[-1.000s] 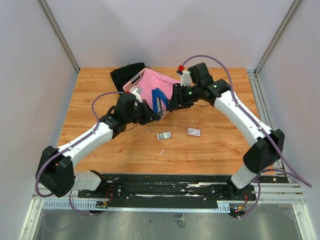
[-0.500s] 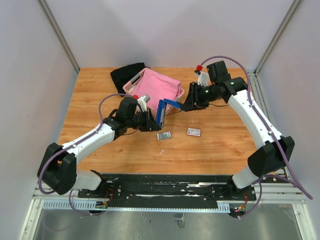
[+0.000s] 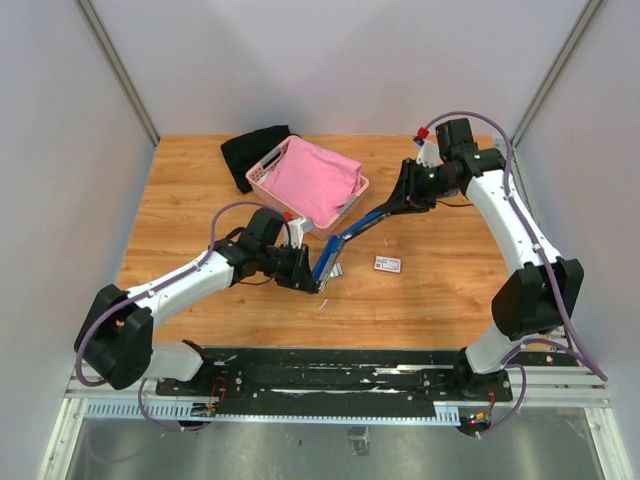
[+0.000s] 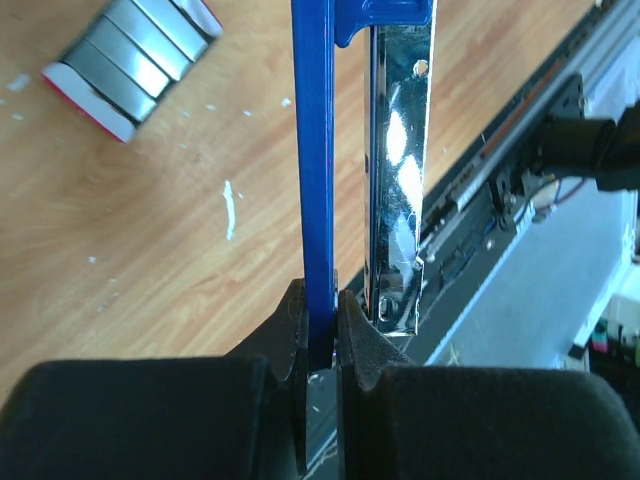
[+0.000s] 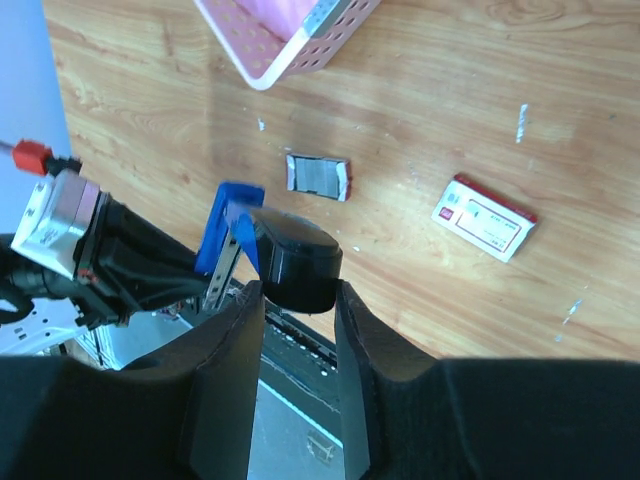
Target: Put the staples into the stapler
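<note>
The blue stapler point(image 3: 340, 245) is spread open between both grippers above the table. My left gripper point(image 3: 311, 279) is shut on its blue base point(image 4: 313, 150), with the chrome staple channel point(image 4: 400, 180) bare beside it. My right gripper point(image 3: 393, 207) is shut on the black end of the stapler's top arm point(image 5: 293, 258). The staples point(image 5: 318, 176), a silvery-grey block, lie on the wood under the stapler. They also show in the left wrist view point(image 4: 135, 55). The white carton with red print point(image 3: 388, 264) lies to their right, and shows in the right wrist view point(image 5: 485, 217).
A pink basket point(image 3: 262, 170) holding a pink cloth point(image 3: 315, 178) stands at the back, with a black cloth point(image 3: 250, 150) behind it. The basket's corner point(image 5: 290, 45) shows in the right wrist view. The black rail point(image 3: 330, 370) runs along the near table edge.
The stapler came away from the basket and opened wide. My right gripper pulled the top arm right and back. My left gripper brought the base toward the near side, over the staples.
</note>
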### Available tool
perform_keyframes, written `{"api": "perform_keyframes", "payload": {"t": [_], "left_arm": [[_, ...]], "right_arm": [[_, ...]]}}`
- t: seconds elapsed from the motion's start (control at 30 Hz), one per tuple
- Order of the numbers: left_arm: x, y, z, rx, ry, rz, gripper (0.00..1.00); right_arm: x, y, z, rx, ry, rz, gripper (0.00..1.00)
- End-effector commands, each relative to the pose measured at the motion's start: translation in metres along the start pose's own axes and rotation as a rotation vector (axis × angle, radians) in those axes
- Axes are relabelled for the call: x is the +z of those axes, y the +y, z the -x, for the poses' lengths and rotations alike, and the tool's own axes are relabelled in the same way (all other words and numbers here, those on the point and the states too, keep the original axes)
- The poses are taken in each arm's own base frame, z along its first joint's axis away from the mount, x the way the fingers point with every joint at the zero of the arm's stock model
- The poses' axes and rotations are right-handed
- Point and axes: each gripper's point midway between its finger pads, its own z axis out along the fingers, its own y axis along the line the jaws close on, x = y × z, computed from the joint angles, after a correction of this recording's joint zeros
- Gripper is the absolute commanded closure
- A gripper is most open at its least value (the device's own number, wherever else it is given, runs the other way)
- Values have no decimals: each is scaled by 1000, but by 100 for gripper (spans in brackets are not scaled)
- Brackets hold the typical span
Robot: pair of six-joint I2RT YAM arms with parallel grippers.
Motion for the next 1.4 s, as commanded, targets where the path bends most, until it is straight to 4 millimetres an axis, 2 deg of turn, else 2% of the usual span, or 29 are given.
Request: {"api": "perform_keyframes", "payload": {"t": [0.0,0.27,0.53,0.63,0.7,0.73,0.97,1.07,1.17,1.27,1.37], "left_arm": [[-6,-31,-11,126,47,-155,100],[-11,-48,-24,115,111,-250,100],[-14,-67,-13,65,87,-336,100],[-13,-75,-4,38,66,-369,100],[-13,-77,3,28,60,-378,100],[-12,-78,6,21,55,-384,100],[-17,-87,39,-20,-31,-416,100],[-16,-89,49,-36,-59,-407,100],[-14,-89,64,-68,-101,-384,100],[-17,-93,88,-82,-184,-362,100],[-16,-91,110,-88,-251,-311,100]], "right_arm": [[6,-20,20,-37,-28,-20,89],[29,-42,27,-4,14,17,74],[43,-55,34,31,3,5,56],[39,-66,40,61,-24,-40,48],[34,-70,46,85,-45,-46,39],[31,-72,50,96,-58,-48,37],[-5,-79,82,140,-173,-41,34],[-20,-76,86,157,-210,-34,35],[-27,-65,80,193,-212,-13,39],[-28,-46,68,209,-205,16,39],[-26,-17,56,193,-213,45,39]]}}
